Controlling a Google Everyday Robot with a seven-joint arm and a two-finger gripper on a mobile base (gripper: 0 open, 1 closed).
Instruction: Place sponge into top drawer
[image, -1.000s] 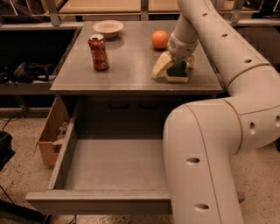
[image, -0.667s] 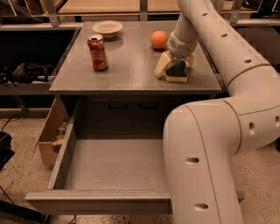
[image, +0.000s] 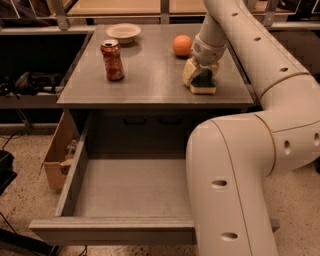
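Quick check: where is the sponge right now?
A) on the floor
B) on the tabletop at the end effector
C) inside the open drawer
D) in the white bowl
B: the sponge sits on the tabletop, right of the can, with the end effector right at it, not in the top drawer.

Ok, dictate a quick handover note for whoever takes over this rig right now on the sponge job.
The gripper is down on the sponge, on the table near its front edge; grip cannot be confirmed.
The top drawer is pulled open below, its visible floor bare.
Done: drawer open, arm at sponge.
Left: lift the sponge, lower it into the drawer, release.
The orange sits just behind the gripper.
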